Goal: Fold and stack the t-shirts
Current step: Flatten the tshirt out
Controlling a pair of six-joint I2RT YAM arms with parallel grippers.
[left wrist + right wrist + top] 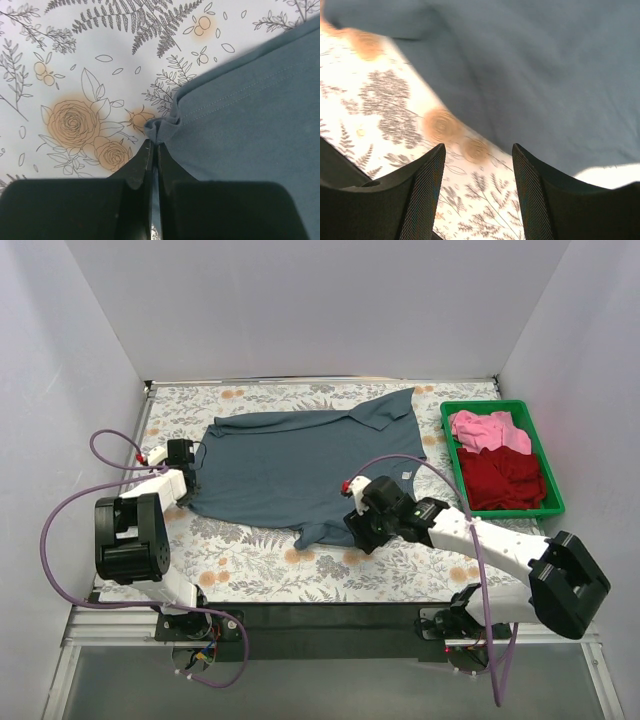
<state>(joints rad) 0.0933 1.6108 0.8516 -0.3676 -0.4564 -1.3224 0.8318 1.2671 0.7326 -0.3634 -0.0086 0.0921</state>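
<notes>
The large slate blue-grey t-shirt (pixel 300 465) lies spread on the floral table. My left gripper (pixel 190 480) is at its left edge. In the left wrist view the gripper (pixel 154 145) is shut on a bunched corner of the shirt (pixel 250 100). My right gripper (pixel 356 530) hovers by the shirt's near sleeve. In the right wrist view it (pixel 478 148) is open and empty above the tablecloth, just short of the shirt's edge (pixel 545 75). The pink t-shirt (pixel 488 430) and the dark red t-shirt (pixel 505 478) lie crumpled in the bin.
A green plastic bin (pixel 552 502) stands at the right side of the table. White walls close in the left, back and right. Purple cables loop beside the left arm (pixel 70 510) and over the right arm (pixel 480 550).
</notes>
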